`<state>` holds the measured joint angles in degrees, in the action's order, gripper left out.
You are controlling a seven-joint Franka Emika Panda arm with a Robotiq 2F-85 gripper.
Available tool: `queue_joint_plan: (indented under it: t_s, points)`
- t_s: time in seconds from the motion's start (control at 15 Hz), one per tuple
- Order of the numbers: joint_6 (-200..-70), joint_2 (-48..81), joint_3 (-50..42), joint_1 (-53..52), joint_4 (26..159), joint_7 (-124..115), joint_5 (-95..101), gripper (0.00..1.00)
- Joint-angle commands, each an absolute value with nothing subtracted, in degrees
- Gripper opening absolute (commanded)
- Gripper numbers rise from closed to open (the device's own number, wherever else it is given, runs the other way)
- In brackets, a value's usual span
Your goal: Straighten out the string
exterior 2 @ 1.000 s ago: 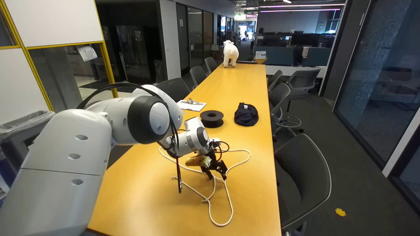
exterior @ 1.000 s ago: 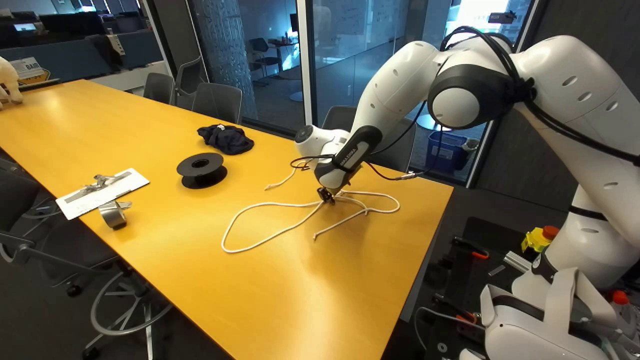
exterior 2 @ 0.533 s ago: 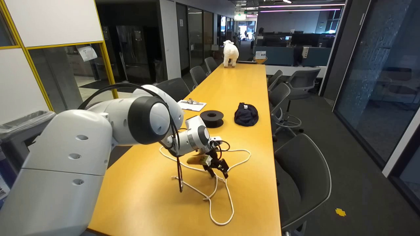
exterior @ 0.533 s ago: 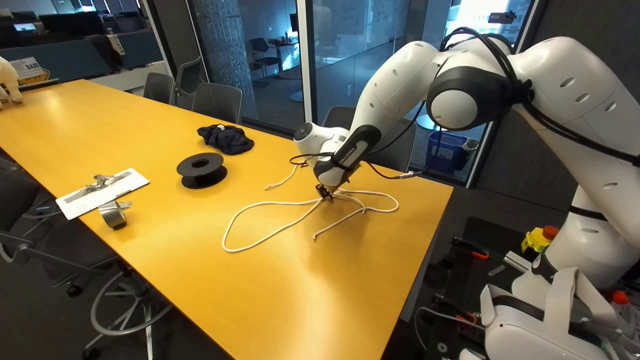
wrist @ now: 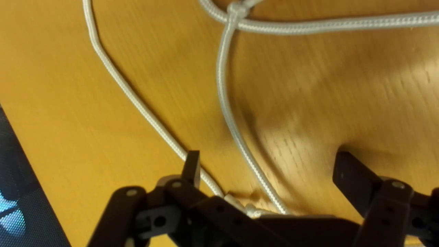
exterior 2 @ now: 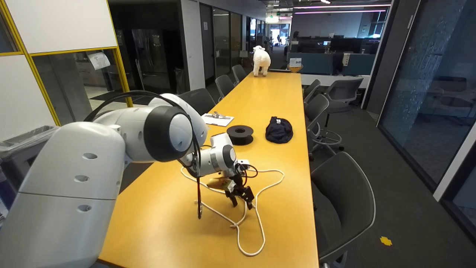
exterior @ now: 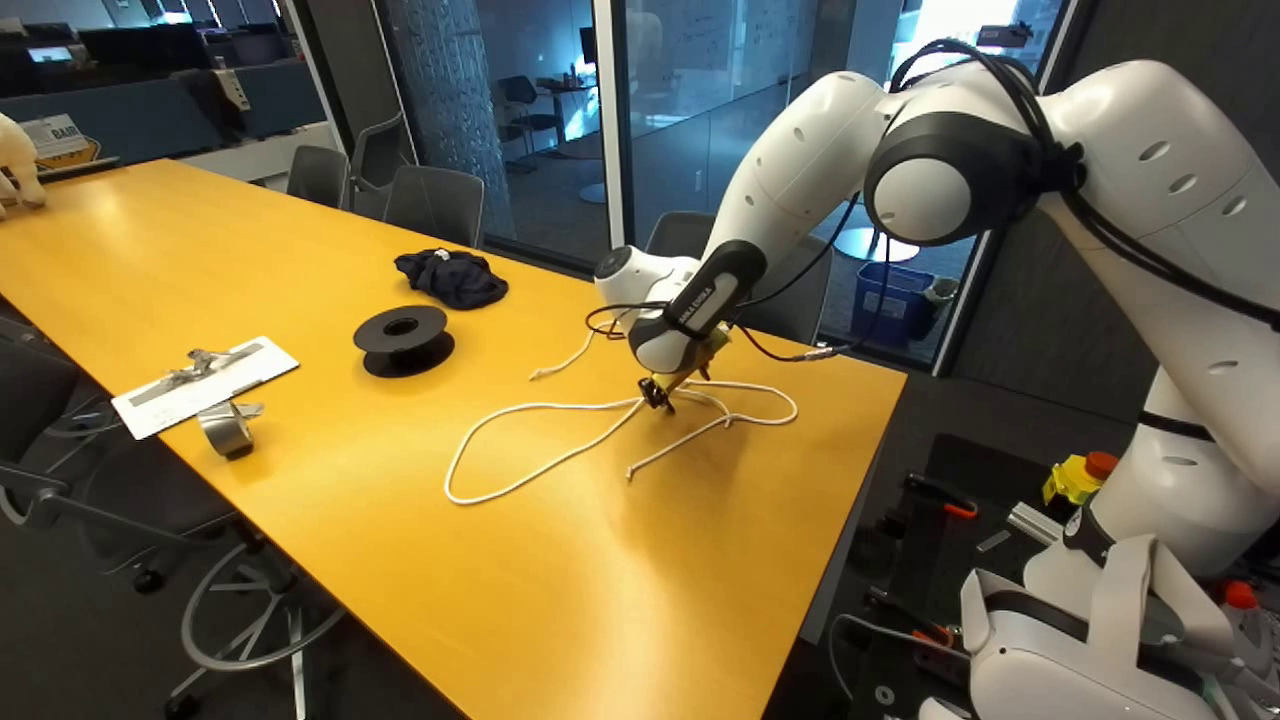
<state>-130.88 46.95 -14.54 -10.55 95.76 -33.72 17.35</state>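
Observation:
The string is a white cord lying in loose loops on the table in both exterior views (exterior: 560, 407) (exterior 2: 251, 254). A knotted end lies over another stretch of it. My gripper (exterior: 656, 393) is low over the middle of the string, and it also shows in an exterior view (exterior 2: 242, 204). In the wrist view the gripper (wrist: 269, 168) is open, fingers wide apart. One strand of the string (wrist: 222, 79) runs between the fingers without being pinched. Another strand passes behind the left finger (wrist: 191, 166). A second knotted end is partly hidden by the gripper body.
A black spool (exterior: 402, 352) and a dark cloth cap (exterior: 455, 278) stand farther along the table. A clipboard (exterior: 240, 378) and a roll of silver tape (exterior: 226, 430) lie near the table's edge. Chairs line the sides (exterior 2: 347, 208). A white toy animal (exterior 2: 261, 61) stands at the far end.
My gripper has tilted and moved slightly closer to the robot's base over the last half second. The string shifted only slightly at its loop near the base end earlier.

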Motion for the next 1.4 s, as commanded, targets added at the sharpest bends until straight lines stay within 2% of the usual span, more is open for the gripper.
queue_joint_plan:
  t_s: [0.0,0.53,1.07,1.13,1.2,1.33]
  points:
    - [-131.5,41.0,-13.0,-9.1,102.9,-33.2,14.4,1.00]
    - [-143.4,33.7,-11.6,-2.9,115.8,-29.5,7.2,1.00]
    - [-151.4,33.9,-7.5,3.2,119.2,-18.7,-2.2,0.98]
    - [-151.8,33.9,-7.1,3.6,119.4,-17.7,-3.0,0.74]
    - [-152.1,33.9,-6.9,3.7,119.5,-17.1,-3.5,0.74]
    - [-151.8,33.9,-6.7,3.8,119.4,-16.1,-4.1,0.62]
